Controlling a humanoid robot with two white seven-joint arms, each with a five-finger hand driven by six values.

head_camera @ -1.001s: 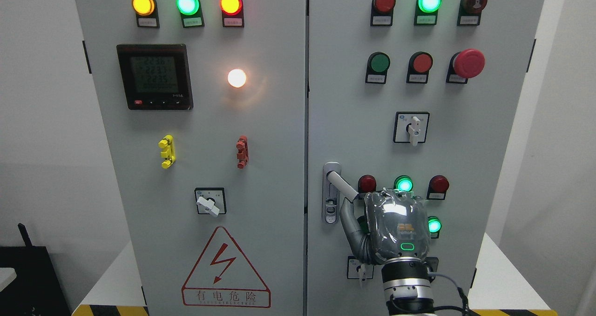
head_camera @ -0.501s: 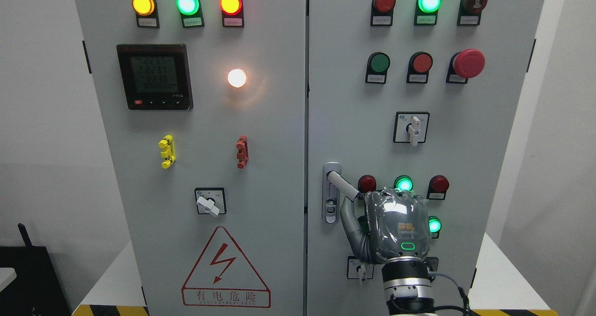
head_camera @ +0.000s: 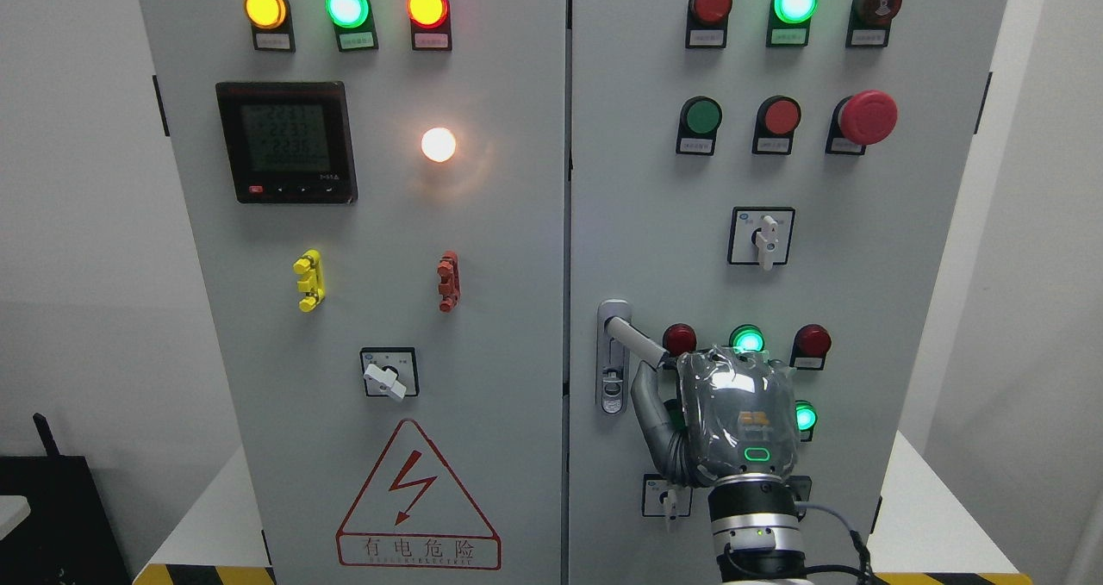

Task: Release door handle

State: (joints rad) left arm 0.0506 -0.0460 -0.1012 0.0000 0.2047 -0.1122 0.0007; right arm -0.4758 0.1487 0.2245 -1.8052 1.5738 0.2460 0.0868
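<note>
Grey steel makes up the cabinet [head_camera: 482,309], whose two doors fill most of the head view; it stands on a white tabletop [head_camera: 931,516]. Low on the right door [head_camera: 862,292], near its left edge, the door handle [head_camera: 633,342] slants down and to the right from its lock plate [head_camera: 613,370]. The right hand [head_camera: 724,421], wrapped in clear film, rises from the bottom edge with its back to the camera; its fingers are curled around the handle's outer end, the thumb [head_camera: 648,413] reaching up beneath the lever. Just above the knuckles glows a green lamp [head_camera: 748,340].
</note>
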